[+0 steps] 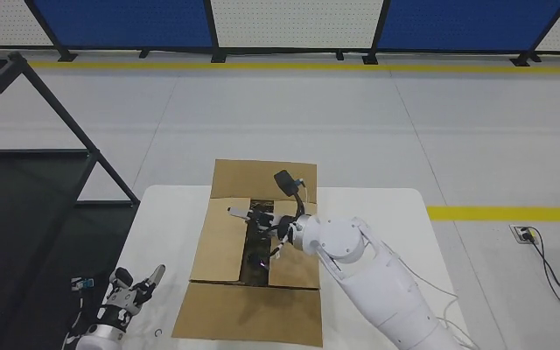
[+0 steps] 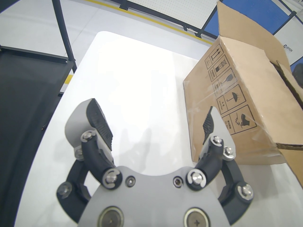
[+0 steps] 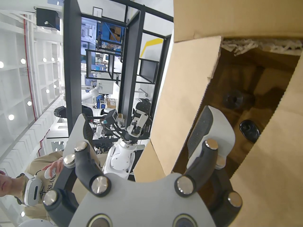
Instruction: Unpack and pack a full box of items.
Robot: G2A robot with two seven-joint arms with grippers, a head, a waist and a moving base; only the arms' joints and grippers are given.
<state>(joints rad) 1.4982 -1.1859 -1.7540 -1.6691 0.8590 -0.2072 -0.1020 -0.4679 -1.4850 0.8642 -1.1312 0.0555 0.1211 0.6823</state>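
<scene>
You are holding the open right pincer [image 3: 144,116] astride an inner flap [image 3: 187,83] of the box [image 1: 223,254] at the centre of the worktop [image 1: 166,210], the left pincer [image 2: 151,107] hanging open at its 8 o'clock, so pushing down now is, I think, risking to crush the flap onto the items [image 3: 248,128] inside.

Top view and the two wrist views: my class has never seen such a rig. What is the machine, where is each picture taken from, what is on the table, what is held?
A robot with two arms, each ending in a two-fingered gripper. The top view looks down from above; each wrist view looks along one arm's gripper. An opened cardboard box stands on a table. The right gripper is open at the box's mouth; dark items and shredded paper lie inside. The left gripper is open beside the box. Nothing is held.
</scene>
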